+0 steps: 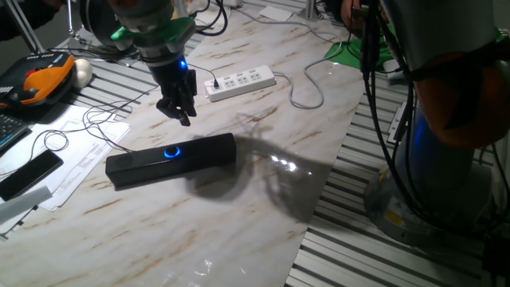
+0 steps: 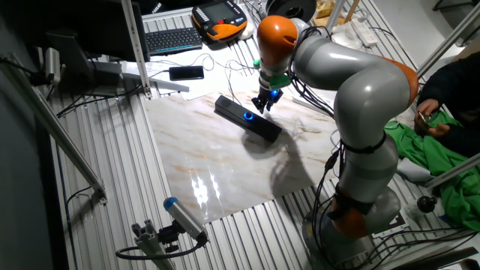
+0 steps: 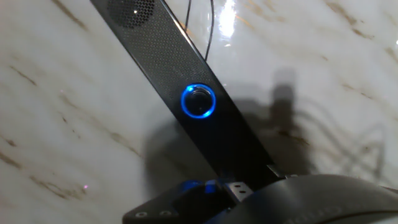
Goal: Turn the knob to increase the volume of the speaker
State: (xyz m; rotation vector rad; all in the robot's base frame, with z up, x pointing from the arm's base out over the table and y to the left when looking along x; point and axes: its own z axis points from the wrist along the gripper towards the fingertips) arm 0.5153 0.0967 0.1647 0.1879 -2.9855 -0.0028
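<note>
White power strip (image 1: 241, 81), marble-patterned tabletop (image 1: 239, 207), orange-black pendant (image 1: 40, 80), black phone (image 2: 186, 73), keyboard (image 2: 174, 39)

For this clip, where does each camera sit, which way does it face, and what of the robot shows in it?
One fixed view: low at the table's edge, facing across the marble top at the speaker with its knob; the gripper hangs above, apart from it.
The other fixed view: high up and farther off, looking down; the whole arm shows, base included.
Hand view: on the hand, looking down at the knob; only the hand's dark housing and fingertips show along the bottom.
All three share the speaker and its blue-lit knob.
</note>
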